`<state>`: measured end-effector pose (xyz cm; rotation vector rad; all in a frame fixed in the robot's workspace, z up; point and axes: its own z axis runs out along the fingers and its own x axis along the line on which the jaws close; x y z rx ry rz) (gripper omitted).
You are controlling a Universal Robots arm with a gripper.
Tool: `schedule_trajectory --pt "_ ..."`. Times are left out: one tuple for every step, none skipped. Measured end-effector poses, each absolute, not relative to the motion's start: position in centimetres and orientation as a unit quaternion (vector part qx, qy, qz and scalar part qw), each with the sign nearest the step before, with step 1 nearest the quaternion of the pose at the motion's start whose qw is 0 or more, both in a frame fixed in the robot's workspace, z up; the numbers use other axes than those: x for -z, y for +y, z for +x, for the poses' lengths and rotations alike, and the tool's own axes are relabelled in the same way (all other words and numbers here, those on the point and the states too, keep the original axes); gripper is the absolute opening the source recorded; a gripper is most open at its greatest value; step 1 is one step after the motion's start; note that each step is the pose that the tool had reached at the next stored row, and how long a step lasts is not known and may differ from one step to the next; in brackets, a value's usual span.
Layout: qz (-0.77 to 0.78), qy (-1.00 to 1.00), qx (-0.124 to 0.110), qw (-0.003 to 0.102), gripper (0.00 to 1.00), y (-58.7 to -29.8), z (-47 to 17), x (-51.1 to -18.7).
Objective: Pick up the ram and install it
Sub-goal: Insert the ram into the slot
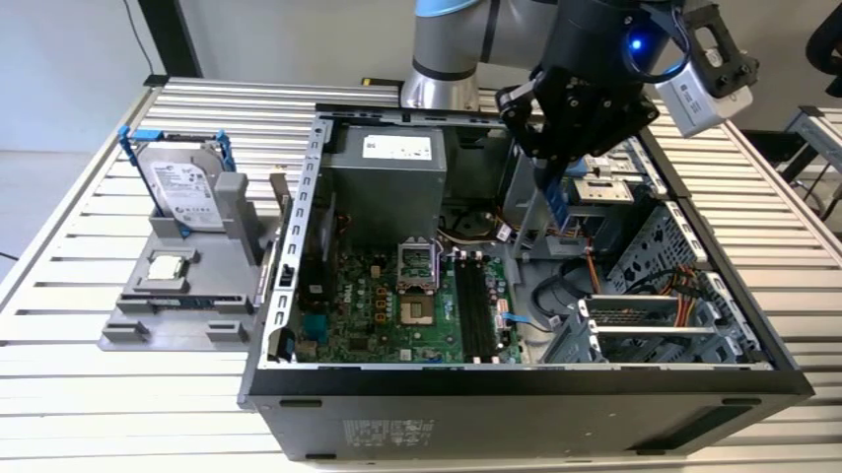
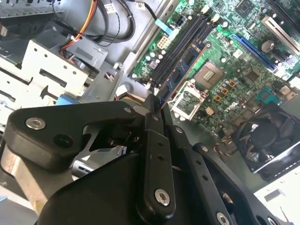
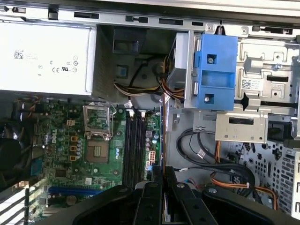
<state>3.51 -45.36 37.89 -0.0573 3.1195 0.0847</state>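
Gripper (image 1: 561, 179): fingers clamped on the ram (image 1: 555, 205), poised above the open case (image 1: 526, 379).
Ram: held on edge, clear of the motherboard (image 1: 394, 315). In the second wrist view it juts out from the fingertips (image 2: 151, 108) and runs roughly along the black slots (image 2: 180, 44), above them.
Hard drive (image 1: 184, 185): upright in a grey stand outside the case, at the exterior view's left.

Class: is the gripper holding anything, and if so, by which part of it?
The gripper holds the ram by the middle of its long upper edge; the rest of the strip juts out free above the motherboard.
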Motion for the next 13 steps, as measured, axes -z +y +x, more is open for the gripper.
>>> schedule_trajectory --pt "-0.017 0.999 -0.027 0.010 0.00 -45.4 3.5 -37.8" --pt "-0.017 0.999 -0.027 0.010 0.00 -45.4 3.5 -37.6" --pt "-0.016 0.999 -0.027 0.009 0.00 -45.4 3.5 -37.4" --pt "-0.016 0.999 -0.027 0.009 0.00 -45.4 3.5 -37.2" --pt "-0.015 0.999 -0.027 0.009 0.00 -45.4 3.5 -37.1" --pt "-0.014 0.999 -0.027 0.009 0.00 -45.4 3.5 -36.9" --pt "-0.012 1.000 -0.027 0.009 0.00 -45.4 3.5 -36.7" --pt "-0.007 1.000 -0.027 0.010 0.00 -45.4 3.5 -36.5" --pt "-0.001 1.000 -0.027 0.010 0.00 -45.4 3.5 -36.3" --pt "0.003 1.000 -0.027 0.010 0.00 -45.4 3.5 -36.2" --pt "0.005 1.000 -0.027 0.010 0.00 -45.4 3.5 -36.0" --pt "0.005 1.000 -0.027 0.010 0.00 -45.4 3.5 -35.8" --pt "0.005 1.000 -0.027 0.010 0.00 -45.4 3.5 -35.7"
